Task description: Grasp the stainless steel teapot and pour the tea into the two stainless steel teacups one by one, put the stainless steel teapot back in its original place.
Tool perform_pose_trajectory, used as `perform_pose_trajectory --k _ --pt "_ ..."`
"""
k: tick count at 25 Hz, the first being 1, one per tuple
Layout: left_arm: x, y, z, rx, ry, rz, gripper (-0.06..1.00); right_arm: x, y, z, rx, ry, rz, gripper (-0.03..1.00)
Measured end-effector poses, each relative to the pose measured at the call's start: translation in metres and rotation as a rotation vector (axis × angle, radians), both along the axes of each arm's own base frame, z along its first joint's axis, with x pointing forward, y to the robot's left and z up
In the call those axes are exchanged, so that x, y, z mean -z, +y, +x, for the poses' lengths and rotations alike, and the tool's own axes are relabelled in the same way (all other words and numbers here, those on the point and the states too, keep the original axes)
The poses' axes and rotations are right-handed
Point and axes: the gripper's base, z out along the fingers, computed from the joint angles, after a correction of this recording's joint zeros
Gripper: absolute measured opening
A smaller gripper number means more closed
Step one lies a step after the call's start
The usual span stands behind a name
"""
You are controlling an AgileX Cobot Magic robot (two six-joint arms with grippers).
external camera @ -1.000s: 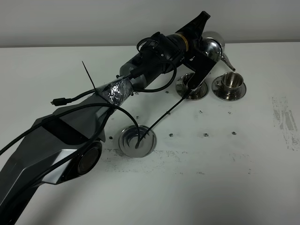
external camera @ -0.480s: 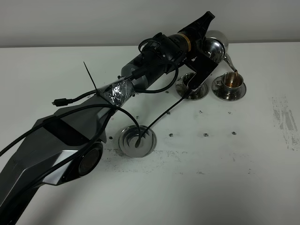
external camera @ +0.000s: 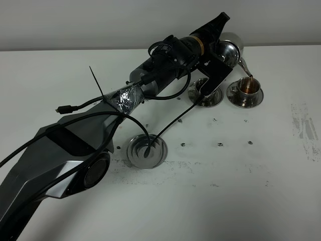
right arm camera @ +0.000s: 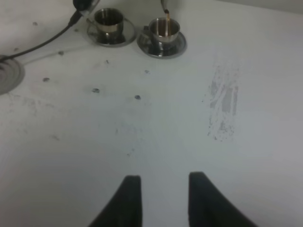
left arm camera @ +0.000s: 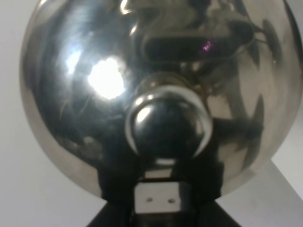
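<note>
Cannot make out spout or handle of the stainless steel teapot (left arm camera: 151,94) from the left wrist — cropped by the edges, glare-blurred, covering most of the left tool (left arm camera: 158,201). From above, see only part of the left teacup (external camera: 199,86) behind the arm (external camera: 160,70). See just the fingertips of the right tool (right arm camera: 163,177) — rest cut off.

The left arm (external camera: 150,80) lies slantwise over the table (external camera: 261,165) from the near left corner to the far edge, barring that stretch. At its end the tilted stainless steel teapot (external camera: 228,50) hangs over the right teacup (external camera: 246,88), with the left teacup (right arm camera: 109,19) just beside. A cable (external camera: 175,123) crosses the large saucer (external camera: 138,153) mid-table. Toward the right edge and near right corner the surface lies open
</note>
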Motion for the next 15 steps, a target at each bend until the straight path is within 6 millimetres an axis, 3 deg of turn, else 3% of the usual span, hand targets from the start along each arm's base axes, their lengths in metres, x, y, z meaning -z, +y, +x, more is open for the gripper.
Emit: perform_pose_trajectory --k 15 --pt "-0.0005 0.0 0.0003 0.012 -0.017 0.019 0.18 0.0 0.0 0.0 0.0 0.0 0.0 0.23"
